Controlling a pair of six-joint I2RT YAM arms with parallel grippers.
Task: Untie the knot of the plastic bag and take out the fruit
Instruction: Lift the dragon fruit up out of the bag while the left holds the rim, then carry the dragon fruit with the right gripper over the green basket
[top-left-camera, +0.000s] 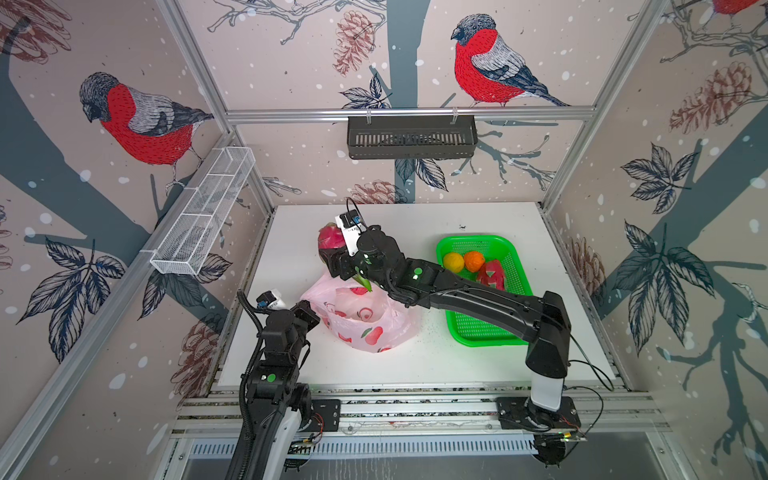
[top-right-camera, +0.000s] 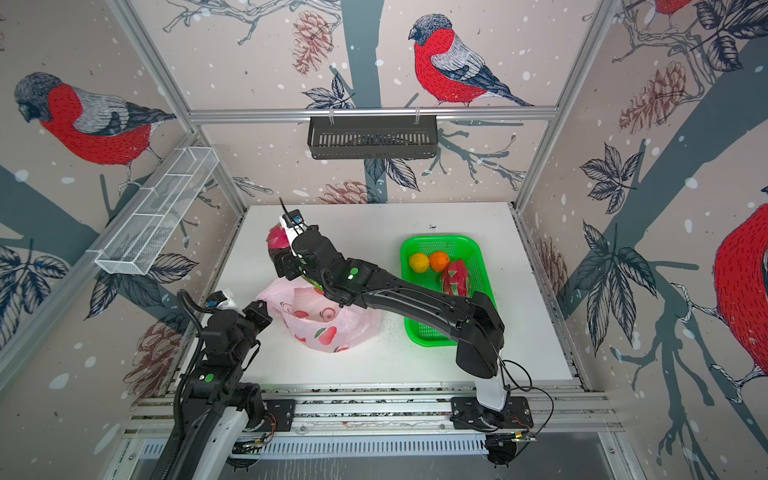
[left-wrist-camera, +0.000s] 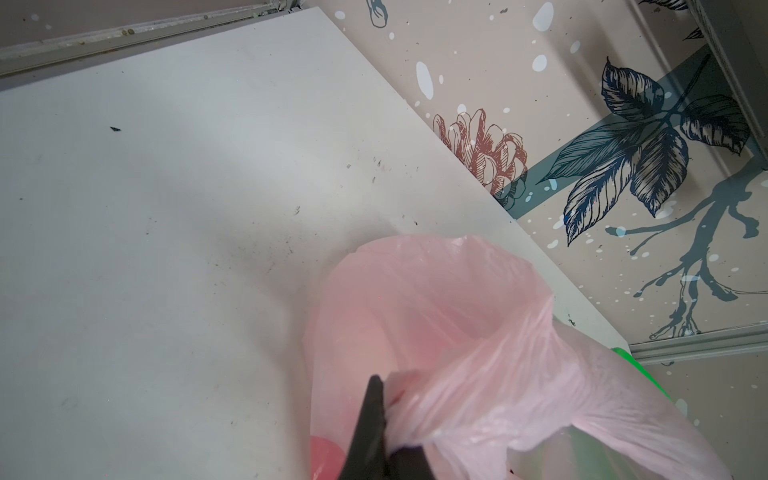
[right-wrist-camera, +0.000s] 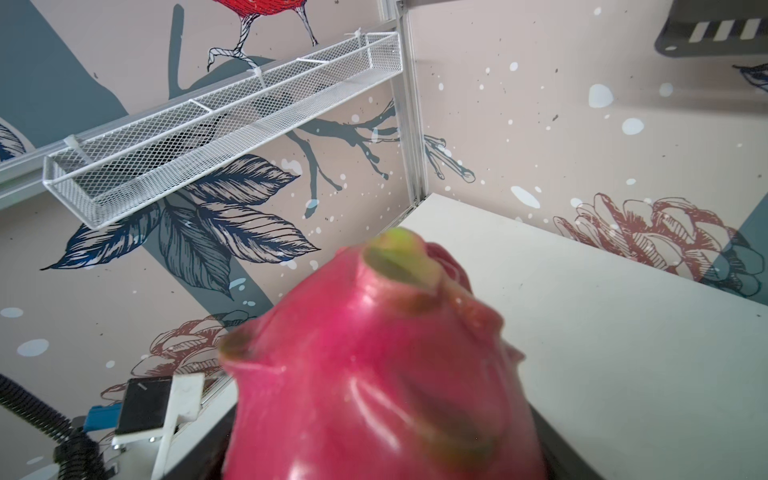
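Dragon fruit (top-left-camera: 331, 240), probably heavy and waxy-slick, is clamped across its thick body by the right gripper (top-left-camera: 333, 261); left gripper (top-left-camera: 306, 311) pinches the flimsy bag (top-left-camera: 370, 332) at its rim.

No lettering, number, label or brand mark can be read anywhere; the plastic bag (top-left-camera: 357, 320) bears only red fruit prints, no words.

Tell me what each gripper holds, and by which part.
Left gripper: the plastic bag, by its bunched rim. Right gripper: a dragon fruit, around its body.
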